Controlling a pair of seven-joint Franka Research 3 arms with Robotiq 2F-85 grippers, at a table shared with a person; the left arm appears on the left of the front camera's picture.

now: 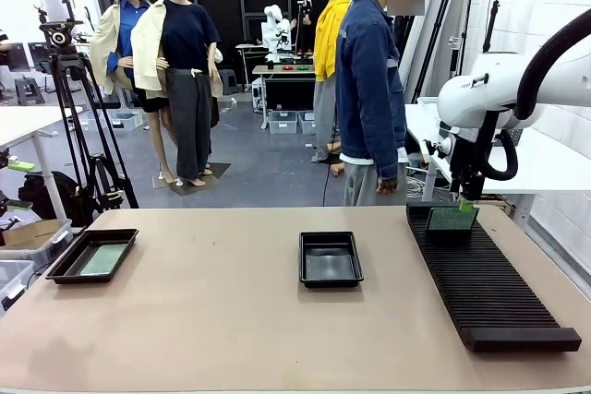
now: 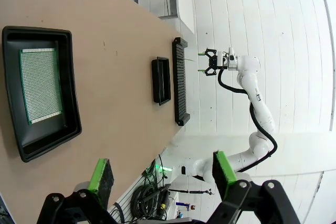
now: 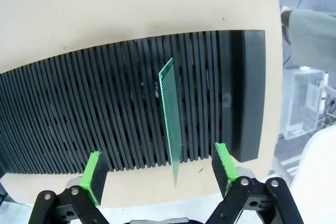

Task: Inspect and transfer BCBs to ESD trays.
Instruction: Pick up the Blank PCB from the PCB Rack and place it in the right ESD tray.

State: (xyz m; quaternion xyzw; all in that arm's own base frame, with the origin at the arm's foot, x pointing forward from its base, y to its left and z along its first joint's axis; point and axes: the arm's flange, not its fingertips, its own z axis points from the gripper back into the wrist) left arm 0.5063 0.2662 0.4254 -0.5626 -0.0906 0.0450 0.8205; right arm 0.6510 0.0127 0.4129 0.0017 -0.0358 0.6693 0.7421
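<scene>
One green BCB [image 1: 102, 258] lies flat in the left ESD tray [image 1: 63, 268]. The left wrist view looks mostly sideways across the table and shows this BCB [image 2: 41, 85] in its tray [image 2: 23, 148] at the picture's left, with my left gripper [image 2: 163, 174] open and holding nothing. A second ESD tray [image 1: 331, 276] sits at mid-table with nothing in it. Another BCB [image 1: 452, 219] stands on edge in the far end of the black slotted rack [image 1: 489, 288]. My right gripper [image 1: 465, 198] hovers just above it, open. In the right wrist view the upright BCB [image 3: 170, 114] sits between my spread right gripper [image 3: 160, 174] fingers, untouched.
A person [image 1: 369, 89] in a blue jacket stands at the far edge, hands down. The long rack [image 3: 79, 108] runs along the table's right side. A tripod [image 1: 69, 117] stands beyond the far left corner. Bare tabletop [image 1: 203, 302] lies between the trays.
</scene>
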